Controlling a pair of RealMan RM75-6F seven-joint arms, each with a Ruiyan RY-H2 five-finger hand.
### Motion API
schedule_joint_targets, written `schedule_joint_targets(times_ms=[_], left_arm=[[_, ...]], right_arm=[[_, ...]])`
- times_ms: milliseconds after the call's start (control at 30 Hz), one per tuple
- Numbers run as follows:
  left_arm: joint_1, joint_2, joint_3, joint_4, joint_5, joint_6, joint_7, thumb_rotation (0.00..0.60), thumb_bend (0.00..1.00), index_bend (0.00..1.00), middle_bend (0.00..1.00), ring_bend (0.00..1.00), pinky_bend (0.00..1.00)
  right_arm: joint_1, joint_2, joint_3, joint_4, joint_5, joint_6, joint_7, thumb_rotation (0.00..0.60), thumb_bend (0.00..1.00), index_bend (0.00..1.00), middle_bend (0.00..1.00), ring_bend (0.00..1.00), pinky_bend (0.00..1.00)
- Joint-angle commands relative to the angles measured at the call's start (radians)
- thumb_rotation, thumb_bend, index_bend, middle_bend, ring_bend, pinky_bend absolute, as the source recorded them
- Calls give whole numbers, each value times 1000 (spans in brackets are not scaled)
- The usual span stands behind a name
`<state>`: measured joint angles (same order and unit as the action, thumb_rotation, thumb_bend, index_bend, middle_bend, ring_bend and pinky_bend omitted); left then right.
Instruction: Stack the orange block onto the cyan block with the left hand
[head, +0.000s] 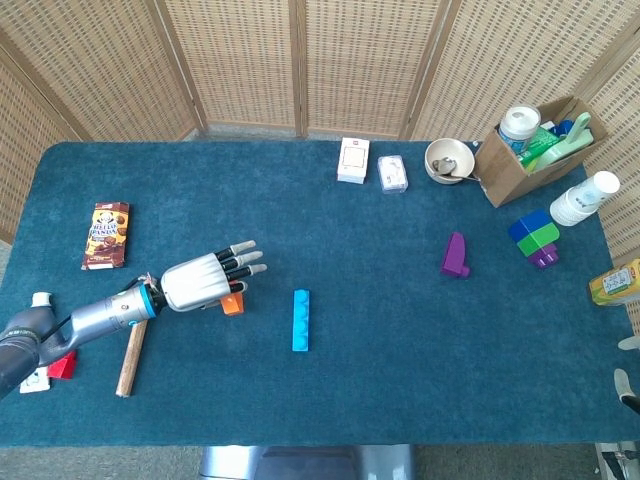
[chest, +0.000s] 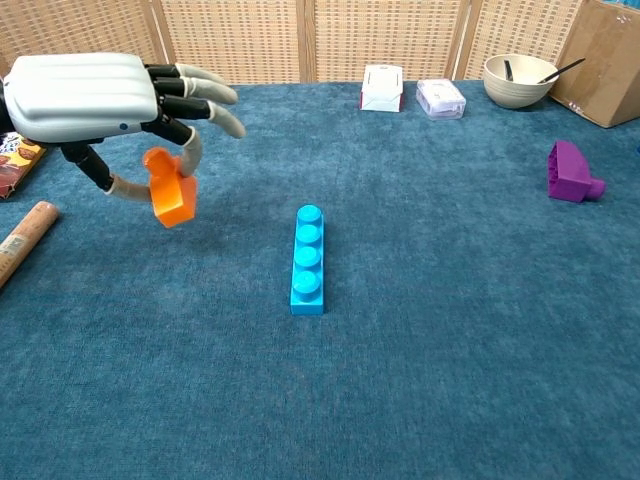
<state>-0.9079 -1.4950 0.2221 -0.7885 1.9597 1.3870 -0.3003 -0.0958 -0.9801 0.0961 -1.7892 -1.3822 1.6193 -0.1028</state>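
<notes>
Left of the middle of the tabletop (head: 400, 400), the left hand (chest: 85, 95) pinches the orange block (chest: 170, 198) between thumb and a finger, its other fingers (chest: 205, 90) spread and pointing right. That block hangs tilted, clear of the cloth. Toward the middle lies the cyan block (chest: 306, 260), flat, well apart from the orange one. A wooden stick (head: 131, 356) lies beside the forearm.

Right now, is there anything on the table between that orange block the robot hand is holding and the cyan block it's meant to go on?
Nothing visible. The left robot hand holds the orange block lifted off the cloth, and only bare blue table lies between it and the cyan block.
</notes>
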Motion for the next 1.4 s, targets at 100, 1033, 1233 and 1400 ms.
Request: schedule_joint_targets(times_ms=[100,1033,1233,1400], left_arm=[[-26,19,-8,-76,20,4,25,600,335,542,189,89,81],[-164,-4,-71,-318,42,-181,154,600,334,550,185,82,57],[-186,-17,-75,-322,46,-209,159,600,334,550,184,80,55],[-204,-31,-69,-312,57,-231,168,600,334,551,182,76,50]], right_arm=[[-4,0,0,4,0,5,7,600,324,407,392,323,401],[-29,-6,-2,72,12,7,98,600,323,403,392,323,400],[-35,-7,-2,86,18,6,114,600,323,401,392,323,400],[-40,-7,-1,94,21,8,124,600,322,401,392,323,400]])
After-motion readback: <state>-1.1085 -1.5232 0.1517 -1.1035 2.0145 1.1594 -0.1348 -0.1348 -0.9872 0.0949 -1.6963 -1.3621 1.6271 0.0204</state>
